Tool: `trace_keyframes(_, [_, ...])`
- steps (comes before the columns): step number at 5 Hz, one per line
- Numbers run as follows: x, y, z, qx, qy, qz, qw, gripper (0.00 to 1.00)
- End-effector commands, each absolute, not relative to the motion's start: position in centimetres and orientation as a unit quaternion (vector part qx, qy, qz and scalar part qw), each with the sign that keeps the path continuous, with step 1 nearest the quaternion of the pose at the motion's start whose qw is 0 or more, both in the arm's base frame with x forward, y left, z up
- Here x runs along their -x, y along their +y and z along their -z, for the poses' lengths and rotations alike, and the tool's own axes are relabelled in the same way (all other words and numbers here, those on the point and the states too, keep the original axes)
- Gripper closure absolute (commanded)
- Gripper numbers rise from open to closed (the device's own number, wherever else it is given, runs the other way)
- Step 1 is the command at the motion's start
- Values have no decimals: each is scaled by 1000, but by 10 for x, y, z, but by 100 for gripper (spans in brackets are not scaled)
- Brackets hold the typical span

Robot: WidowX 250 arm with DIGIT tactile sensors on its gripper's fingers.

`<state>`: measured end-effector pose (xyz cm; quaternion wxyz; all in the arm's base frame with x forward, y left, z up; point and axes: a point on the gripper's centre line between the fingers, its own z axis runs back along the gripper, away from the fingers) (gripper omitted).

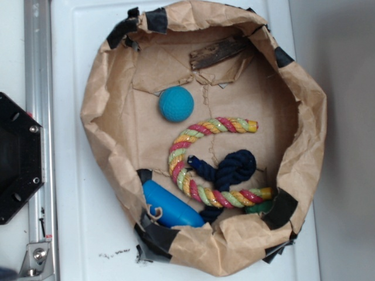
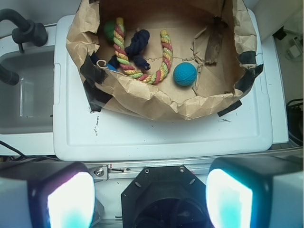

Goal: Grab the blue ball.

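The blue ball is a small teal, dimpled ball lying on the floor of a brown paper bag bowl, upper left of its middle. In the wrist view the ball lies right of centre inside the bag. My gripper is open and empty, with a wide gap between its two glowing pads. It hangs far back from the bag, above the robot's black base. The gripper is not in the exterior view.
Inside the bag lie a multicoloured rope ring, a navy rope knot, a smooth bright-blue elongated toy and a wood piece. The bag stands on a white lid. A metal rail runs along the left.
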<state>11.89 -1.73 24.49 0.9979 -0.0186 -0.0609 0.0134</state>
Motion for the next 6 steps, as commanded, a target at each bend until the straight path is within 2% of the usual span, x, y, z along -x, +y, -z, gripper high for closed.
trace_keyframes(1, [-119, -17, -245, 19, -61, -13, 998, 0])
trace_keyframes(2, [-169, 12, -198, -44, -110, -136, 984, 0])
trace_keyframes(3, [-207, 25, -187, -60, -148, -243, 957, 0])
trace_keyframes(4, [-237, 44, -142, -70, -154, -210, 963, 0])
trace_keyframes(5, [-233, 48, -88, -131, -64, -65, 987, 0])
trace_keyframes(6, [-236, 52, -60, -136, -14, 68, 988, 0])
